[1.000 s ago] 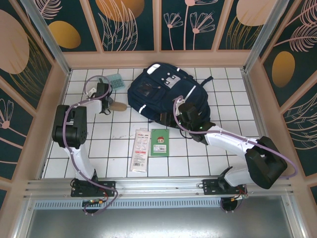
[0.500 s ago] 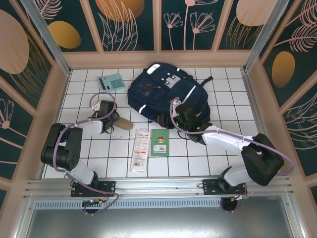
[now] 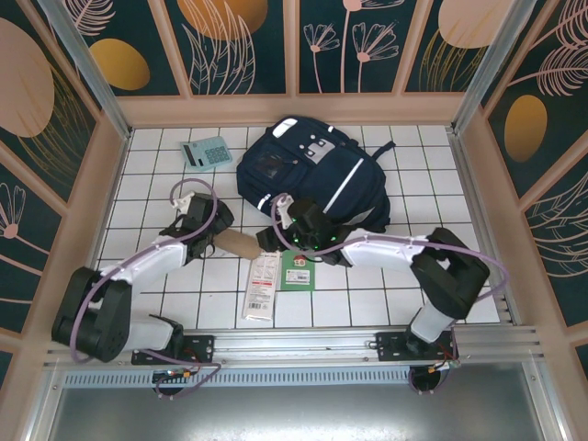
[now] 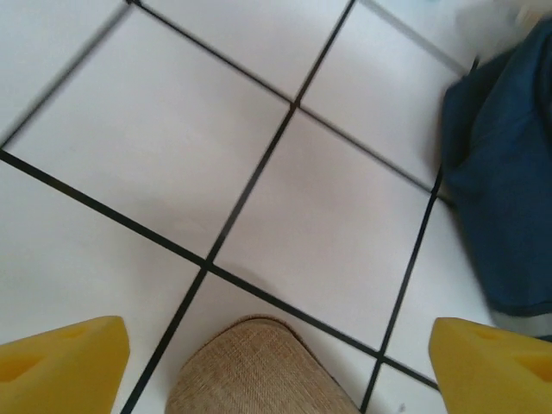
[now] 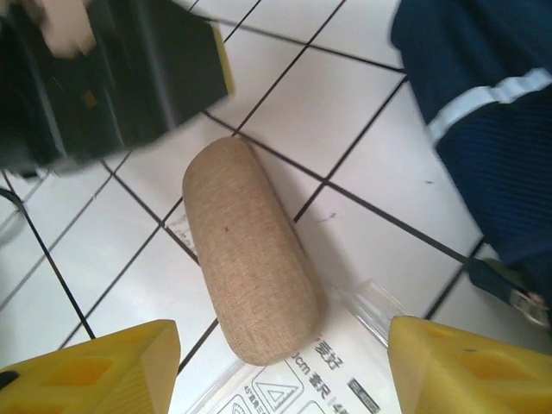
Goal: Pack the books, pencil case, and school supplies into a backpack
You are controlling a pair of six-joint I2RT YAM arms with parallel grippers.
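Nearest me runs the aluminium rail [image 3: 294,347] that carries both arm bases. Beyond it the surface [image 3: 404,289] is white square tile with dark grout lines, clean and evenly lit.

On the near tiles the white-and-red pack [image 3: 260,287] lies flat with its long side running away from me; the green book [image 3: 297,268] with the house picture lies just beside it on the right, its far edge under the right arm.

The pencil case [image 5: 250,259] lies on the tiles between the two arms, and its near end rests over the clear end of the pack. The left fingers [image 4: 60,362] are spread wide on either side of one rounded end of the case, with a gap on each side, so they are released. The right fingers [image 5: 470,366] are also parted and grasp nothing; the case lies on the surface ahead of them, and the left arm [image 5: 112,78] sits dark just past it.

Further out, the backpack [image 3: 312,179] lies on the middle tiles, near the case but apart from it; the calculator [image 3: 204,152] lies beside the backpack's left side, well apart from the arms.

The room closes in with pale wooden framing [image 3: 294,108] around the tiles; above it rise dark teal walls [image 3: 248,46] painted with orange discs and pale leaf and flower outlines.
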